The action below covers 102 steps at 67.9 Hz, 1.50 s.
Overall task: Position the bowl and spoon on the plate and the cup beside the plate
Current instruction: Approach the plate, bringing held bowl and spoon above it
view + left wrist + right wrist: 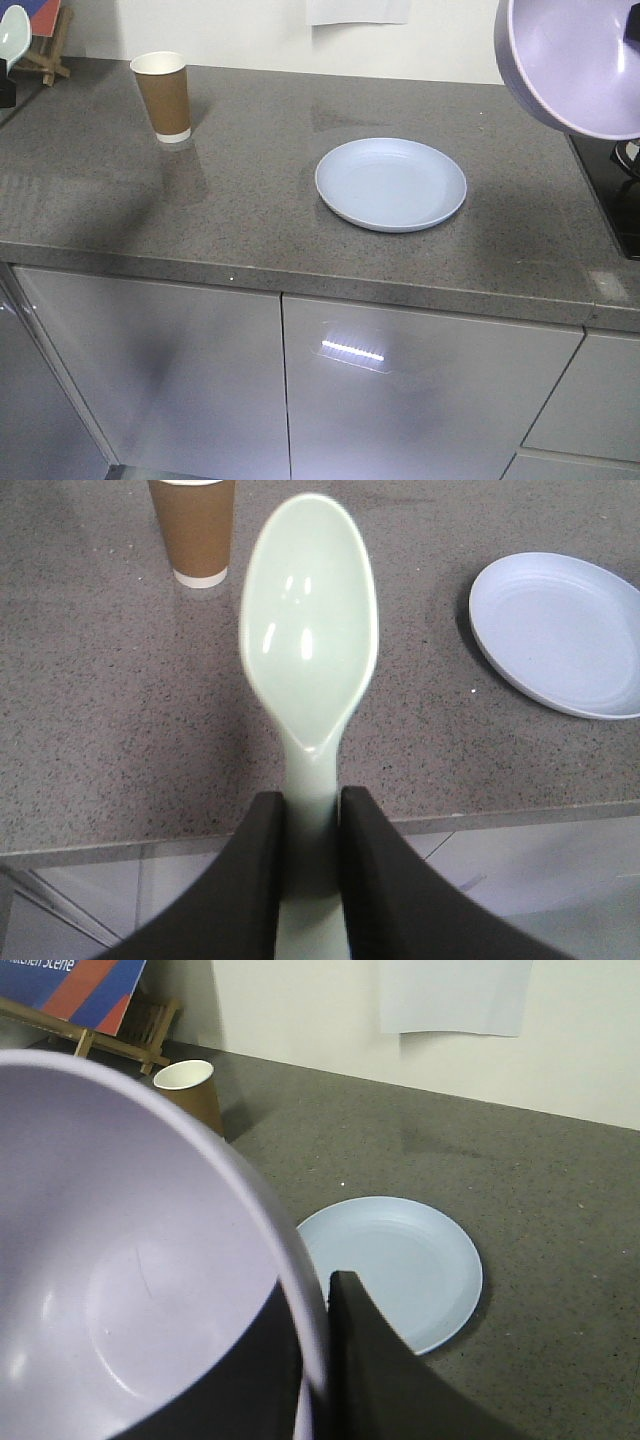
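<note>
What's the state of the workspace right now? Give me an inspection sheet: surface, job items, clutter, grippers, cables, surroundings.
Surface: grey speckled counter.
Job's things: plate lies bare mid-counter; cup stands upright at the back left, apart from the plate; bowl is held tilted in the air at the right; spoon is held in the air.
Clutter: wooden easel with a board at the back left; black appliance at the right edge.
Grippers: left gripper, jaws shut on the spoon handle; right gripper, jaws clamped on the bowl rim.
Cables: nothing seen.
Surroundings: grey cabinet doors below; white wall with a paper sheet.
</note>
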Tool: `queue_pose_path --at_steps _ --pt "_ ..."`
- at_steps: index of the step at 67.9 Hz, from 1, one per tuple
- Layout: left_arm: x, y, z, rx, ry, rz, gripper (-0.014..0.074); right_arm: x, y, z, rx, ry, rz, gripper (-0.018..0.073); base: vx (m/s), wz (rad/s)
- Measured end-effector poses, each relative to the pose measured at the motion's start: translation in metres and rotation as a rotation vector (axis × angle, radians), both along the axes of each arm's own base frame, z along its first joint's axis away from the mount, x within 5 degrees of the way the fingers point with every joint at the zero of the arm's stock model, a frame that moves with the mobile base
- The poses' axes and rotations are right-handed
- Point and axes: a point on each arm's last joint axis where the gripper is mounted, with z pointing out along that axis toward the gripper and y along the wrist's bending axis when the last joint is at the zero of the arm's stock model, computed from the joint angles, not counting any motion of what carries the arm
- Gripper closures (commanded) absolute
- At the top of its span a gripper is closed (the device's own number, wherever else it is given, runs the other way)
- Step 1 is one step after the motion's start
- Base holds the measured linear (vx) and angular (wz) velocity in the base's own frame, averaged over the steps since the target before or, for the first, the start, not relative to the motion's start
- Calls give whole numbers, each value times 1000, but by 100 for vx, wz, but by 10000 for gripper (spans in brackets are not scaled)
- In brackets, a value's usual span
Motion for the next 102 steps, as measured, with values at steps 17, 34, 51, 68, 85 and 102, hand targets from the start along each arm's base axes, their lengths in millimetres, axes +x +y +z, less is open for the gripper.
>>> queue_pose_path --at_steps 17,34,51,68,85,102 --pt "0 0 0 0 0 0 603 0 0 0 0 0 0 562 5 -6" --pt "0 0 0 0 0 0 603 0 0 0 0 0 0 562 4 -4" --pt "0 0 0 0 0 0 603 0 0 0 0 0 0 562 4 -3" --pt "0 0 0 0 0 0 603 0 0 0 0 0 0 562 3 -2" --pt "0 0 0 0 0 0 603 0 0 0 0 0 0 562 4 -2" --pt "0 0 0 0 0 0 603 0 0 0 0 0 0 562 4 -2"
